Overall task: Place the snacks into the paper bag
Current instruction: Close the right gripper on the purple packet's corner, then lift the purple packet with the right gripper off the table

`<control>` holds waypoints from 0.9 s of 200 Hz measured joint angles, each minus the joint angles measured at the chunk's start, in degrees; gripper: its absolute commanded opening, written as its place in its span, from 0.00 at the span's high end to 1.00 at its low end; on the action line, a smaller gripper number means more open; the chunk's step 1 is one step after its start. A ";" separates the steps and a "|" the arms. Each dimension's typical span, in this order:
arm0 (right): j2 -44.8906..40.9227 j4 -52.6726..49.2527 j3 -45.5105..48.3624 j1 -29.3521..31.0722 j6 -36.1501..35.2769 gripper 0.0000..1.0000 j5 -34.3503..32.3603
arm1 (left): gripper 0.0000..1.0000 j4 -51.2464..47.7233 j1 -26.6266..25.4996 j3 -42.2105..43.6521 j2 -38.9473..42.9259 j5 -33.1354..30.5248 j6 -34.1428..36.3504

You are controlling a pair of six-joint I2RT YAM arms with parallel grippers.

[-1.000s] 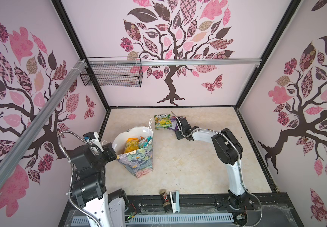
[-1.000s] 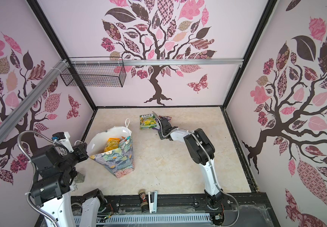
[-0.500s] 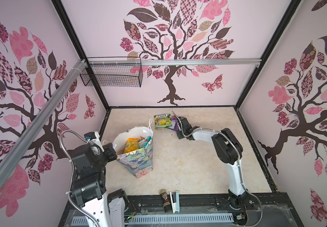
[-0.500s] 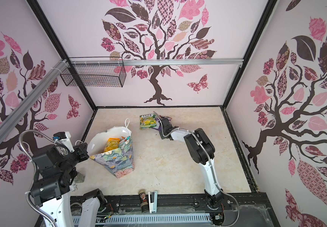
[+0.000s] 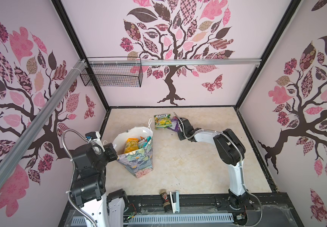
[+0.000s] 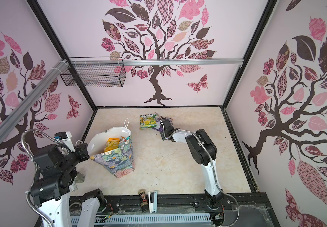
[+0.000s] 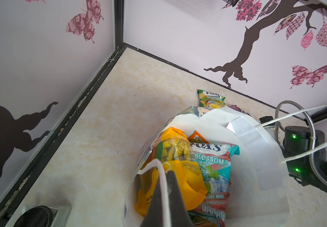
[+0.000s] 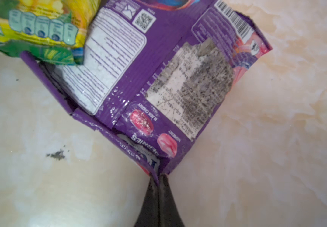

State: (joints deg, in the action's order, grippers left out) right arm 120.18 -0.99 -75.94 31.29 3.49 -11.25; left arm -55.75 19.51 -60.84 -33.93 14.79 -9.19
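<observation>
Green packet [image 8: 31,29] atop purple packet [image 8: 158,68]

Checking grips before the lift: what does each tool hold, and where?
Left tool pinches the paper bag's white cord handle; right tool pinches the purple packet's corner.

I'm watching the left arm [image 5: 89,163] standing folded at the near left, elbow up and wrist reaching right. The left gripper [image 7: 165,174] is pinching fully closed on the cord handle [image 7: 152,162] of the paper bag [image 7: 257,157]. The right arm [image 5: 228,149] is stretching from the near right towards the far middle, forearm lying low. The right gripper [image 8: 158,177] is squeezing tight on a corner of the purple packet [image 8: 158,68], its fingers meeting.
</observation>
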 measured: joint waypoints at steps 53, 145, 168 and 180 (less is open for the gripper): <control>-8.87 -0.92 7.52 -0.04 1.99 1.00 3.08 | 1.00 -0.02 -0.07 0.00 0.57 -0.63 0.00; -23.37 -1.44 12.63 -0.11 4.55 1.00 7.78 | 1.00 -0.09 -0.07 0.00 0.90 -0.85 0.02; -25.22 -1.75 12.63 -0.15 4.98 1.00 8.68 | 1.00 -0.09 -0.07 0.00 0.90 -1.03 0.02; -26.21 -2.10 12.63 -0.15 5.25 1.00 9.31 | 1.00 -0.09 -0.07 0.00 0.90 -1.03 0.02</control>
State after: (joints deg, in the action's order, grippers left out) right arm 93.97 -3.09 -63.31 31.14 8.73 -1.93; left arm -55.83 19.44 -60.84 -33.04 13.76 -9.17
